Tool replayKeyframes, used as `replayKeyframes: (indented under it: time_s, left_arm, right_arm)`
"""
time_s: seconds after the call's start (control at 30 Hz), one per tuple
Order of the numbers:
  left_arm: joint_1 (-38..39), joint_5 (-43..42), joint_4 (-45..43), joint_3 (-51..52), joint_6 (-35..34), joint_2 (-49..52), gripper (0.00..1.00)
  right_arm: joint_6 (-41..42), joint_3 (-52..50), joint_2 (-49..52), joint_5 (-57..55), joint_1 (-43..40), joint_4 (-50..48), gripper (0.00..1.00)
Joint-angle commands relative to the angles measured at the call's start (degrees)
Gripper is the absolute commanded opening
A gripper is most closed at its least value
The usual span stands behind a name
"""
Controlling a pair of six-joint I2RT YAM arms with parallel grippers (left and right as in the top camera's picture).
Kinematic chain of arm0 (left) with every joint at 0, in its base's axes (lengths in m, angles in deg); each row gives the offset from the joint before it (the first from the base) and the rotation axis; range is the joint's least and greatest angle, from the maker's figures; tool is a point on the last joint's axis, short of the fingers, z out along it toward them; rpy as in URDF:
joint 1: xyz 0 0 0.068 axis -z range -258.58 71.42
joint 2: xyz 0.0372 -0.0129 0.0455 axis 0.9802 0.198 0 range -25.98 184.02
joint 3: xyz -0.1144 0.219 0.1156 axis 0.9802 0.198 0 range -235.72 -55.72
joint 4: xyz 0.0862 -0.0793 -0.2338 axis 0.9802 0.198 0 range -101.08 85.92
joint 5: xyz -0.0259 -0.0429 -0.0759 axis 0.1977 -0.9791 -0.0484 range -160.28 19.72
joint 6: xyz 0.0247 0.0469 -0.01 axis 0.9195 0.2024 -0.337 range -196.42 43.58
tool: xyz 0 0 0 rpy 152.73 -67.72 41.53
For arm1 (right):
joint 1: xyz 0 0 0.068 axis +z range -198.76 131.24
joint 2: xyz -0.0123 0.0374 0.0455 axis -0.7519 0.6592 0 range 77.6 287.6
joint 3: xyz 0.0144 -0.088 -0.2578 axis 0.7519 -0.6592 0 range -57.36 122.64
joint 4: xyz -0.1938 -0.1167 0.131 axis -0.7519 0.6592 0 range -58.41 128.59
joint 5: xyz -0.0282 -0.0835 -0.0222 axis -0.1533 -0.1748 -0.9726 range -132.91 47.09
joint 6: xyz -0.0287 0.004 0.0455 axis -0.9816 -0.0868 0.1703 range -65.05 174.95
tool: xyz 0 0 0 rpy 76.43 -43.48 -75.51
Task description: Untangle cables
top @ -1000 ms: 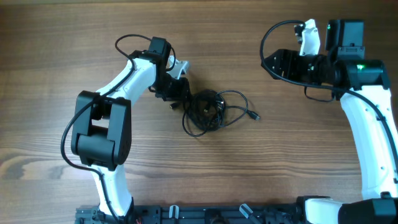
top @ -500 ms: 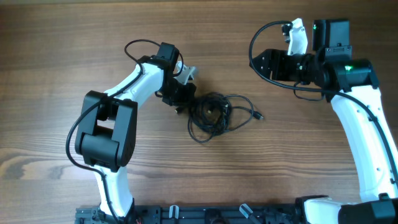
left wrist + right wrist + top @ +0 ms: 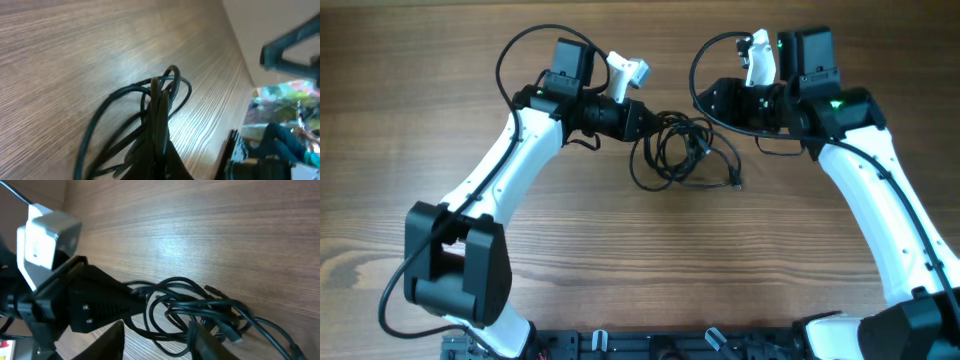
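Clearly, the left gripper [image 3: 642,122] is clamped shut on the cables [image 3: 672,160] — the right gripper [image 3: 157,342] (fingers partly apart, gripping nothing) hangs at the tangle's other side.

A brown wood-grain table [image 3: 620,260] fills the overhead view; a black bar [image 3: 670,345] lines its near edge.
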State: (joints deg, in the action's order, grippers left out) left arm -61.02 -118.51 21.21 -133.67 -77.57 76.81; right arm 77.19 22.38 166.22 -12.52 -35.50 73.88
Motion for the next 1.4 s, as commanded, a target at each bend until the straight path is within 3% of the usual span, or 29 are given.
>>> replayKeyframes:
  time_s: [0.0, 0.23, 0.73, 1.2, 1.23, 1.33, 1.37]
  left_arm:
    - [-0.7, -2.3, -3.1, -0.2, -10.8, -1.0, 0.04]
    - [-0.6, -2.4, -8.3, -0.2, -22.9, -1.0, 0.04]
    - [-0.6, -2.4, -8.3, -0.2, -29.4, -1.0, 0.04]
    - [1.7, -3.1, -8.3, -0.2, -29.6, -1.0, 0.04]
    - [1.7, -3.2, -8.3, -0.2, -29.6, -1.0, 0.04]
    - [1.7, -3.2, -8.3, -0.2, -29.6, -1.0, 0.04]
    - [1.7, -3.2, -8.3, -0.2, -29.6, -1.0, 0.04]
  right_arm:
    - [1.9, 0.4, 0.8, 0.1, 0.4, -0.3, 0.38]
    - [3.5, 0.4, 3.9, -0.2, 3.0, -0.7, 0.38]
    - [5.4, 0.4, 11.9, -3.0, 3.0, -4.5, 0.43]
    - [7.8, 0.4, 18.8, -2.7, 4.2, -11.0, 0.36]
    - [7.8, 0.4, 19.1, -2.7, 4.4, -11.4, 0.36]
    - [7.8, 0.4, 20.0, -3.5, 4.9, -12.3, 0.05]
    - [7.8, 0.4, 20.0, -3.9, 4.8, -12.3, 0.04]
